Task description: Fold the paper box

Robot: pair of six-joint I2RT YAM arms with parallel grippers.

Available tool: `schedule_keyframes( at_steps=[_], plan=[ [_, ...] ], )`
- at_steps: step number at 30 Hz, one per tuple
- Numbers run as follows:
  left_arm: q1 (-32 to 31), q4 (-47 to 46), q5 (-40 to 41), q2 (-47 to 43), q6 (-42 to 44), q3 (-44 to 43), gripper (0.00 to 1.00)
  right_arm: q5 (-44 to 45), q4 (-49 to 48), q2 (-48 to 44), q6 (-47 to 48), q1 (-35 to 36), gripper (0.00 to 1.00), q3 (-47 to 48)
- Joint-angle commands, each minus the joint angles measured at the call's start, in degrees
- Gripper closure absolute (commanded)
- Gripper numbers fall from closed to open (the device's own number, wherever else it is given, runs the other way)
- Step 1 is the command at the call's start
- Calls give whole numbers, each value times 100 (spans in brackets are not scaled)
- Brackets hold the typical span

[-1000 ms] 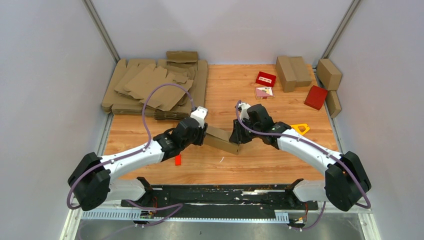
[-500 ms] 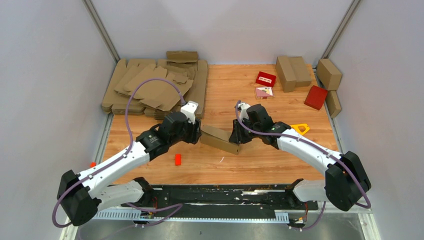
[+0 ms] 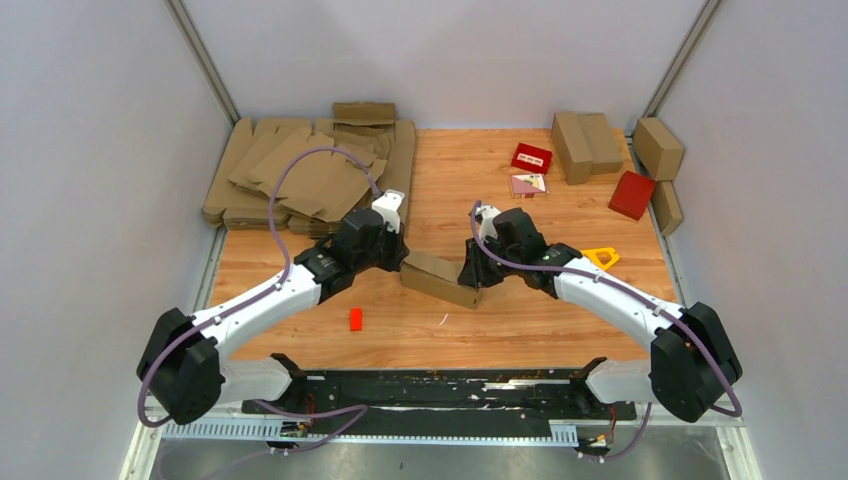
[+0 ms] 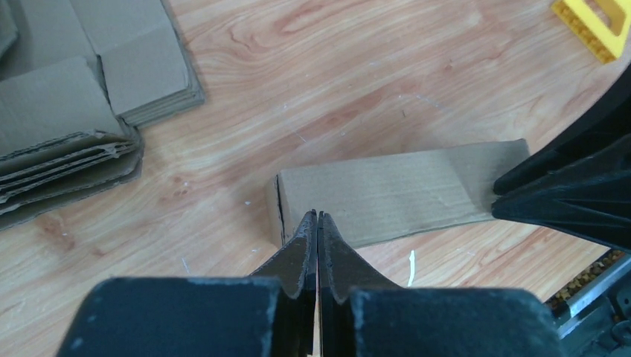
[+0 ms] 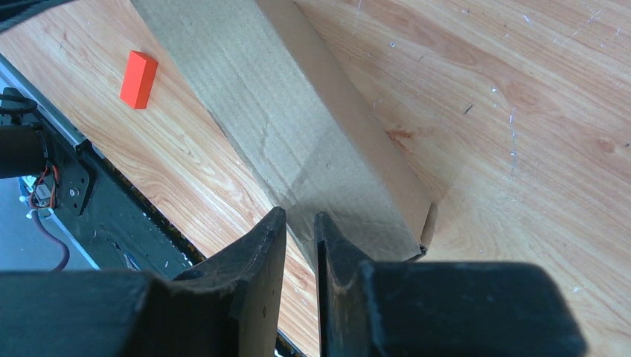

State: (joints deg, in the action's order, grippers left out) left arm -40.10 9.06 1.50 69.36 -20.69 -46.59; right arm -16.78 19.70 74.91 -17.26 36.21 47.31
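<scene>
Nearest the arm bases: a small orange block [image 3: 355, 319] lies on the wooden table [image 3: 560, 320], at 7 o'clock from the task's thing.
Box position: the paper box [image 3: 440, 279], a brown oblong carton, lies mid-table between the two claws.
Long axis: it runs from 10 o'clock to 4 o'clock in the overhead view.
Right gripper [image 5: 300, 223]: it sits at the 4 o'clock end, fingers narrowly parted with nothing in the gap, so it is not clamped on that end.
Left gripper [image 4: 318, 217]: it is clenched on nothing, its tips over the box's long edge close to the 10 o'clock end; whether they touch cannot be told.
Key relation: in the left wrist view the open-seamed end is just beside the tips at 9 o'clock, so the left arm is likely the one to press it.
Farthest: a stack of flat cardboard sheets [image 3: 310, 175] at 11 o'clock, well apart.
</scene>
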Motion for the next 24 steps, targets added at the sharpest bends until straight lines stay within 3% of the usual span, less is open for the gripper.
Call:
schedule_keyframes(
  at_steps=[1, 10, 19, 21, 24],
  plan=[
    [38, -345, 17, 240, 17, 90, 100, 264, 286, 119, 102, 5, 78, 12],
    [47, -601, 121, 433, -27, 769, 100, 236, 299, 94, 100, 2, 76, 69],
    [54, -656, 132, 474, -19, 840, 100, 265, 924, -451, 154, 4, 64, 812],
    [53, -647, 133, 471, -14, 829, 100, 351, 995, -630, 138, 6, 66, 753],
    [55, -637, 110, 474, -9, 799, 100, 463, 1005, -772, 89, -8, 80, 482]
  ],
)
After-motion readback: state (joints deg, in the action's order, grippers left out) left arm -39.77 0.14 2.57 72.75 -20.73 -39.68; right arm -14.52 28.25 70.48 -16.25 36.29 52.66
